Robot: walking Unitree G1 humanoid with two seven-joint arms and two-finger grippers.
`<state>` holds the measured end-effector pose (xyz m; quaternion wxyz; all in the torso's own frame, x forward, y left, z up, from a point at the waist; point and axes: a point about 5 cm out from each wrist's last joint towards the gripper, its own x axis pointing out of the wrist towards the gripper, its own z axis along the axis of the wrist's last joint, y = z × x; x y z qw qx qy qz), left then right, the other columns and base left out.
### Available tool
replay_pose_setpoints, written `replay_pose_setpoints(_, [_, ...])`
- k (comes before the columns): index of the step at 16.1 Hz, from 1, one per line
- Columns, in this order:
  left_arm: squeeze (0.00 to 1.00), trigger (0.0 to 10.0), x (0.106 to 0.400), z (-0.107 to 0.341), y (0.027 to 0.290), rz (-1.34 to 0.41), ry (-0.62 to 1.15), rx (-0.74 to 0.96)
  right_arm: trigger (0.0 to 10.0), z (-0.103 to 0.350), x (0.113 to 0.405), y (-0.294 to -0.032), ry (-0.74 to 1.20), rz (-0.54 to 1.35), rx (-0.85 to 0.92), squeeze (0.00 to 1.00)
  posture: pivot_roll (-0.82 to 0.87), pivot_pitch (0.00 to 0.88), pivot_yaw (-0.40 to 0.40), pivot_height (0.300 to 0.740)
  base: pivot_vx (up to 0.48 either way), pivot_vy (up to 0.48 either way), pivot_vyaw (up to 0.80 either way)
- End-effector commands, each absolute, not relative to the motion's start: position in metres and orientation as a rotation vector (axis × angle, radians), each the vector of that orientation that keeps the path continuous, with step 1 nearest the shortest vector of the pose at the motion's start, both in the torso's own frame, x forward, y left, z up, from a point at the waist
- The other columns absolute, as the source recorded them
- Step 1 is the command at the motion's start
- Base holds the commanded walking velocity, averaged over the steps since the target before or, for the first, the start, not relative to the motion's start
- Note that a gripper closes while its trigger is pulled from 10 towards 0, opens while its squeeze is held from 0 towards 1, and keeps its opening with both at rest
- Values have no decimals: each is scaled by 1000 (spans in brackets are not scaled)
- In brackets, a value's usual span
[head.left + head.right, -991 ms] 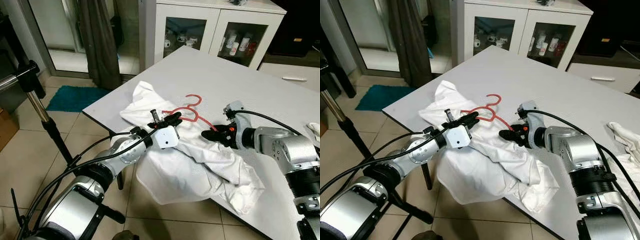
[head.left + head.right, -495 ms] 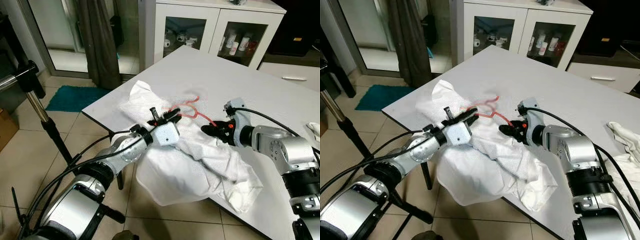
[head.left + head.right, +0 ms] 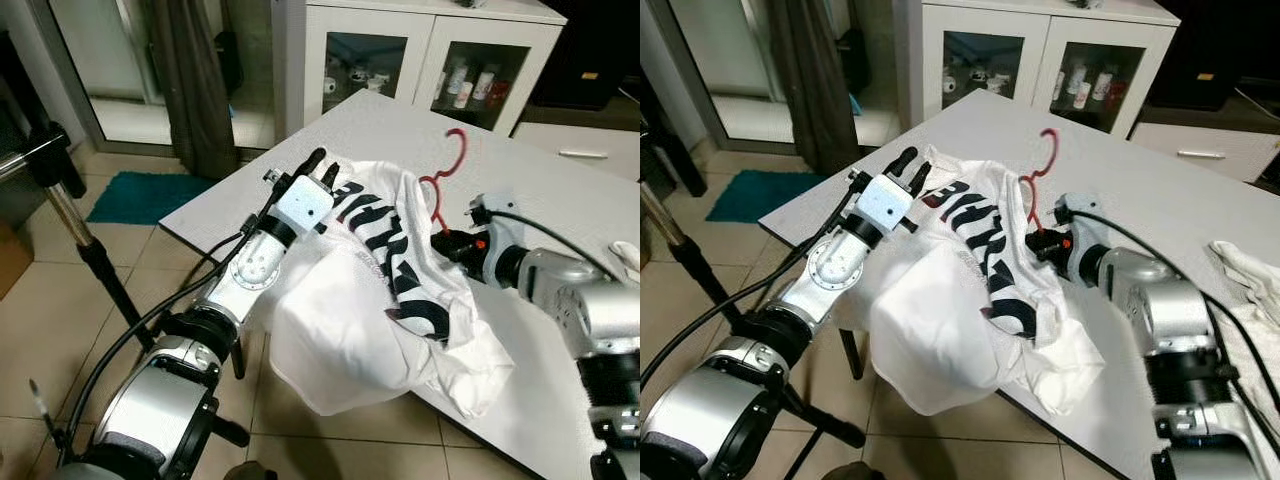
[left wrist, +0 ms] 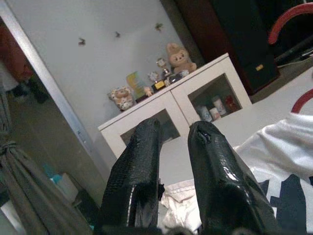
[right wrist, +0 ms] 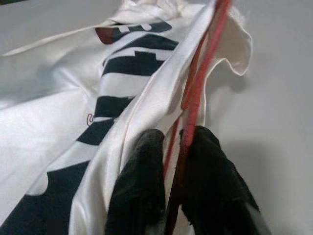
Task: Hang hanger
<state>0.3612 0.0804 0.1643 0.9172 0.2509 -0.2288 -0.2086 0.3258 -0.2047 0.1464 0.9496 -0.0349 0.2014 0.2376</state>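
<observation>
A red wire hanger [image 3: 438, 195] stands upright over the white table [image 3: 560, 190], hook at the top, inside a white shirt with black lettering [image 3: 380, 260]. The shirt drapes from it down over the table's front edge. My right gripper [image 3: 446, 243] is shut on the hanger's lower wire with shirt cloth beside it; the right wrist view shows the red wire [image 5: 200, 83] between the fingers [image 5: 142, 181]. My left gripper [image 3: 322, 166] is raised at the shirt's left shoulder, pointing up. Its fingers [image 4: 142, 161] stand a little apart with nothing between them.
A white cabinet with glass doors [image 3: 420, 60] stands behind the table. A black stand pole [image 3: 70, 210] rises at the left above a tiled floor with a teal mat [image 3: 140, 195]. A dark curtain [image 3: 195, 80] hangs behind. Another white cloth [image 3: 628, 255] lies at the table's right edge.
The hanger has been lifted from lying flat to upright, and the shirt has risen with it, now showing black lettering. My left gripper moved up and back.
</observation>
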Motion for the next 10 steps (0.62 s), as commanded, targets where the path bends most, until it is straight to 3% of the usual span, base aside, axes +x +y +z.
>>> replay_pose_setpoints(1, [0,10000,361,160,79,-443,-430,481,3137,166,325,-200,267,511,-155,0,7,0,-32,723,0,0,0])
replay_pose_setpoints(2, [0,10000,361,159,78,-453,-418,460,4392,175,321,-194,183,563,-194,0,8,0,-34,723,0,0,0])
replay_pose_setpoints(3, [0,10000,361,159,77,-461,-416,457,4392,178,318,-191,155,597,-220,0,8,0,-34,723,0,0,0])
replay_pose_setpoints(4, [0,10000,360,159,75,-473,-416,463,5176,177,311,-188,140,656,-236,0,8,0,-34,723,0,0,0])
replay_pose_setpoints(5, [0,10000,359,157,75,-485,-411,463,6471,172,303,-188,146,694,-259,0,8,0,-35,723,0,0,0])
replay_pose_setpoints(10, [0,10000,357,152,74,-518,-391,472,5529,161,291,-199,151,675,-245,0,1,0,-33,723,0,0,0])
